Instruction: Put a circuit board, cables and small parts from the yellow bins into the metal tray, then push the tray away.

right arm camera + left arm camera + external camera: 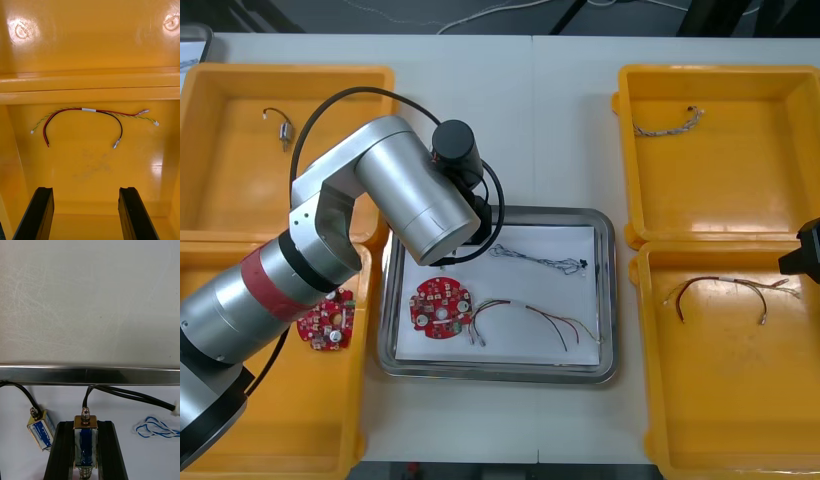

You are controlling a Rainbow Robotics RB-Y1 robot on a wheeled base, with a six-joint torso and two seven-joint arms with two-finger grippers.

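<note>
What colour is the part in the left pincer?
Blue-wrapped small metal part, brassy frame; best in left wrist view.

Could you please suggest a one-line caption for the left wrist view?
Left claw grips a small metal part inside the metal tray, beside a second part and blue-and-white cable.

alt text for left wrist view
The left gripper is shut on a small metal part with a black cable, just inside the tray rim. A second part lies beside it, a blue and white cable on the other side.
</note>
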